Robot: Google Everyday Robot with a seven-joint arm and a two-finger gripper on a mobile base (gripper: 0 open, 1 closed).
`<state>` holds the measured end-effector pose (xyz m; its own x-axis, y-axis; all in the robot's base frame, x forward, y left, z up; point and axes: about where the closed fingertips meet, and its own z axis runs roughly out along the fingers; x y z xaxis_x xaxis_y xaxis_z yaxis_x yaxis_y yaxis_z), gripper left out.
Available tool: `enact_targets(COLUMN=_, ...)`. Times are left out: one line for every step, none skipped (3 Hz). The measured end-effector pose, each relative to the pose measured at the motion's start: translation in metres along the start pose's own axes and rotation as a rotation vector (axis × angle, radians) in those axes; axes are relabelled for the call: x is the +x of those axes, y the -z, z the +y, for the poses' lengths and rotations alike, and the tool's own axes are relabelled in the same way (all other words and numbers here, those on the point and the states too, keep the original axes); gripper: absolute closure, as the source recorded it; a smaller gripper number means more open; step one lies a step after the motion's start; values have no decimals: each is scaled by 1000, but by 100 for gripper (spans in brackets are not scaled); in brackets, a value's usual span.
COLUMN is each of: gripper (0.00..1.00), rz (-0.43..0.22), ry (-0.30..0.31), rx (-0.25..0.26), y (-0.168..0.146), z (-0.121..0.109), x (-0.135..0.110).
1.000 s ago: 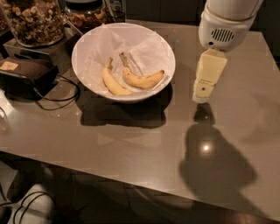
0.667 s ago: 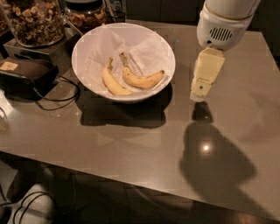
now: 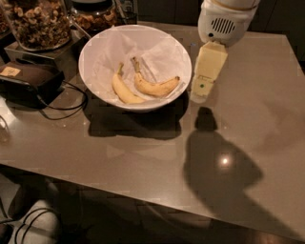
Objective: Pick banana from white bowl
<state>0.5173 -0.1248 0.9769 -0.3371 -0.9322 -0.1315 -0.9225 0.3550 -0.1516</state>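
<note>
The white bowl (image 3: 84,60) stands at the back left of the brown table, lined with crinkled white paper. Two bananas lie in it. The speckled banana (image 3: 155,87) with the dark blunt end lies on the right, stem pointing to the back left. A paler banana (image 3: 123,89) lies just left of it. My gripper (image 3: 201,90), a cream-coloured block under the white wrist housing (image 3: 224,21), hangs just outside the bowl's right rim, above the table and clear of both bananas. It holds nothing.
Two glass jars of nuts (image 3: 35,21) (image 3: 93,14) stand behind the bowl at the back left. A black device (image 3: 28,81) with a cable (image 3: 66,107) lies left of the bowl. The table's front edge (image 3: 143,202) runs across the bottom.
My gripper has moved left, from over the open table to right beside the bowl's right rim. The bowl and the bananas have not moved.
</note>
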Motion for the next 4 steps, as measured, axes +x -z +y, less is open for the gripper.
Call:
enact_targets(gripper=1, rz=-17, ry=16, rx=-13, y=0, z=1, x=-19)
enact_targets(gripper=14, rz=-28, ry=27, rx=-27, y=-5, z=0, x=-37)
enact_targets(gripper=26, rz=-32, ry=32, rx=-39, y=-10, z=-3, x=-50)
enact_targets(gripper=30, rz=-34, ry=33, rx=-52, y=-15, z=-5, x=-60)
